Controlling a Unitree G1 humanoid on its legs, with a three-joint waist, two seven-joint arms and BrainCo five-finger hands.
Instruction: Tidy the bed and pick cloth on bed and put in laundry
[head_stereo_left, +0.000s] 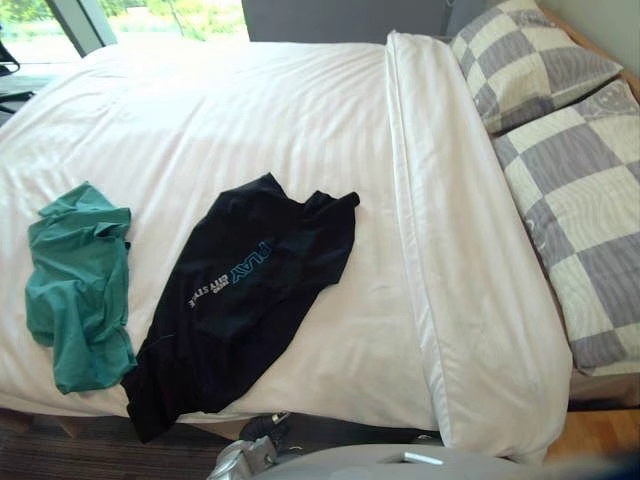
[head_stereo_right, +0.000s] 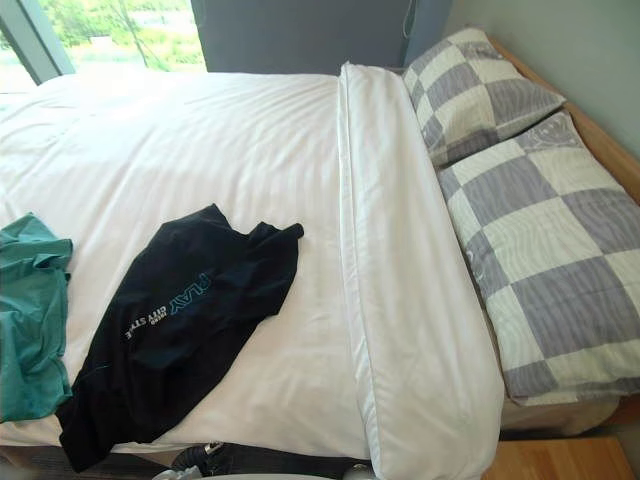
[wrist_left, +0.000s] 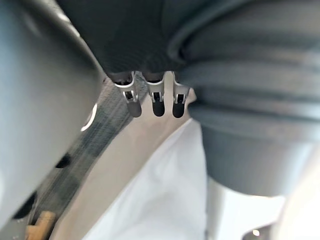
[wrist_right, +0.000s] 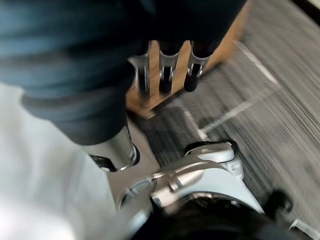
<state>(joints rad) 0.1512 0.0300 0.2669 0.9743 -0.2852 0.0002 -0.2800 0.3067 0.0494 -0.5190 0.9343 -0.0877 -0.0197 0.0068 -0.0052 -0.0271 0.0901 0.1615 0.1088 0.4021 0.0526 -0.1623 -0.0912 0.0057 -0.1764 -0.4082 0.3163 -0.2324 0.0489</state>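
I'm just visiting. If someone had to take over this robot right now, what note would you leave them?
Left hand: open, fingers straight, empty.
Right hand: open, empty, over the floor.
The black printed T-shirt lies crumpled on the white duvet at the bed's near edge, with the crumpled teal shirt to its left.
Done: nothing picked up yet.
Left: take both garments to the laundry, then smooth the duvet.

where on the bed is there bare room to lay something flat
Free: the wide white duvet beyond the black shirt and green garment, to the far edge; also the folded duvet band between the shirt and the checked pillows. Crowded: the near left edge, where both garments lie.
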